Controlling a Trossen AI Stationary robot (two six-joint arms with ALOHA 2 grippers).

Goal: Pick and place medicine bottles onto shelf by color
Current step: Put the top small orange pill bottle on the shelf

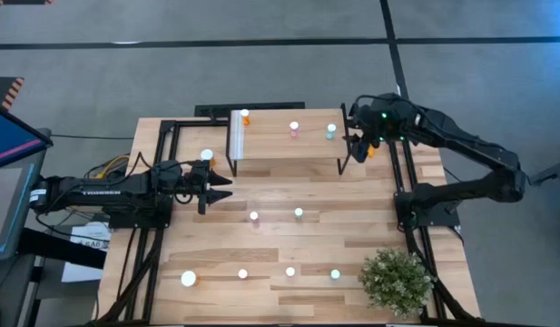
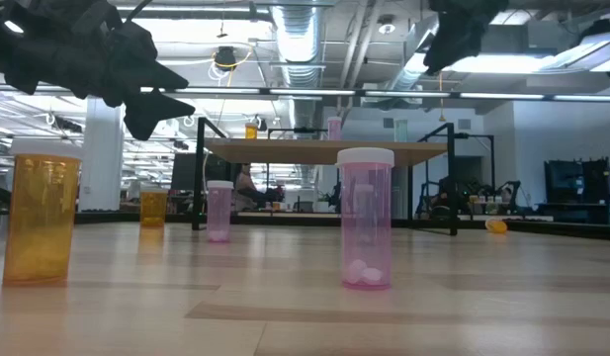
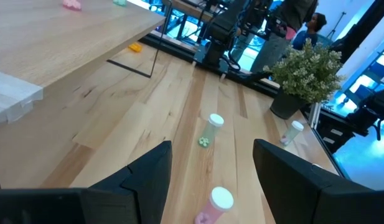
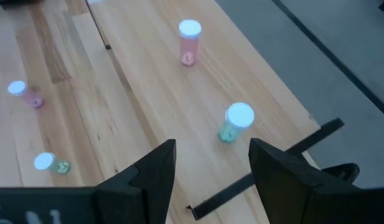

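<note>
High view: pink bottle (image 1: 254, 216) upright on table (image 1: 289, 259), just ahead of left gripper (image 1: 221, 188), the nearer one, fingers spread wide and empty. Right gripper (image 1: 355, 143) beside shelf (image 1: 289, 150), likewise open, holding nothing.

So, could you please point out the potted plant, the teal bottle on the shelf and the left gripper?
Potted plant (image 1: 397, 281), high view, on its foliage.
Teal bottle on the shelf (image 4: 239, 117), right wrist view, on its white cap.
Left gripper (image 1: 223, 188), high view, between its open fingertips.
</note>
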